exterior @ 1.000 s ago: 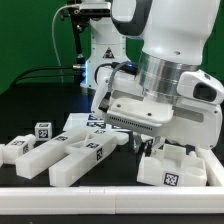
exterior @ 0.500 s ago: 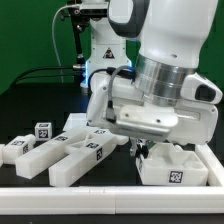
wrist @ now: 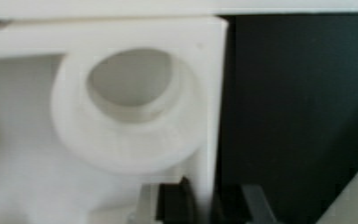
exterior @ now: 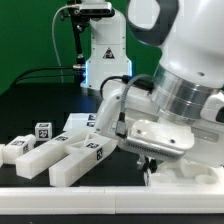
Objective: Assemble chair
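Several glossy white chair parts lie on the black table. Toward the exterior view's left are a wide forked piece and a smaller block. Another white chair part sits at the right, mostly covered by my arm. In the wrist view that part fills most of the picture and shows a round hole. My gripper holds its edge pinched between the jaws. The fingertips are blurred.
A lone small tagged cube stands behind the left parts. The marker board lies flat beyond them. The robot base rises at the back. A white rail runs along the table's front edge.
The arm has swung toward the exterior view's right, with the wrist turned. The right-hand part is now mostly hidden under it. The jaws stay closed on its edge.
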### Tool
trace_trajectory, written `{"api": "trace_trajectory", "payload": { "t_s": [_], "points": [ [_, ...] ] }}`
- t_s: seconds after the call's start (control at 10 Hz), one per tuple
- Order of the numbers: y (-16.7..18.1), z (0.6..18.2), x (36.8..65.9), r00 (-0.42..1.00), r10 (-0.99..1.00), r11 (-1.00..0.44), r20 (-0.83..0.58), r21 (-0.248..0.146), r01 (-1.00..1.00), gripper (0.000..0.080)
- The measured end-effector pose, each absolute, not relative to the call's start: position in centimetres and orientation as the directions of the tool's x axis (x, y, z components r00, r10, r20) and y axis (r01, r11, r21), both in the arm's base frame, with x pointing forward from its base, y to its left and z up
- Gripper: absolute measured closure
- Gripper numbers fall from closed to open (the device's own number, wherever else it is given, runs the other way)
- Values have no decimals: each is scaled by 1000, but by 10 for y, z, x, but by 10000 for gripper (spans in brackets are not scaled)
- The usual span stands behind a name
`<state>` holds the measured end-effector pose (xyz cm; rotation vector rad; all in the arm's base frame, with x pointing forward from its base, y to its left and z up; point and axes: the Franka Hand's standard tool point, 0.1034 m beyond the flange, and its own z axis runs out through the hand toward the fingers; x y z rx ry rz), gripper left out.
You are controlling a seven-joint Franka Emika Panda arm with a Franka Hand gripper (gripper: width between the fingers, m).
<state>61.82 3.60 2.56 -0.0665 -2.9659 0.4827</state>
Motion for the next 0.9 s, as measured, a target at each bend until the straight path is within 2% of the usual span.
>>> {"api": "trace_trajectory", "payload": {
  "t_s": [0.6, 0.7, 0.8, 0.9],
  "points": [
    [36, 26, 619, -983, 118, 937, 139, -344, 63, 761],
    [37, 35, 621, -986, 107, 935, 125, -349, 57, 579],
    [40, 47, 618, -986, 126, 931, 106, -355, 81, 579],
    [40, 58, 612, -972, 228, 911, 56, -365, 192, 383]
  ]
}}
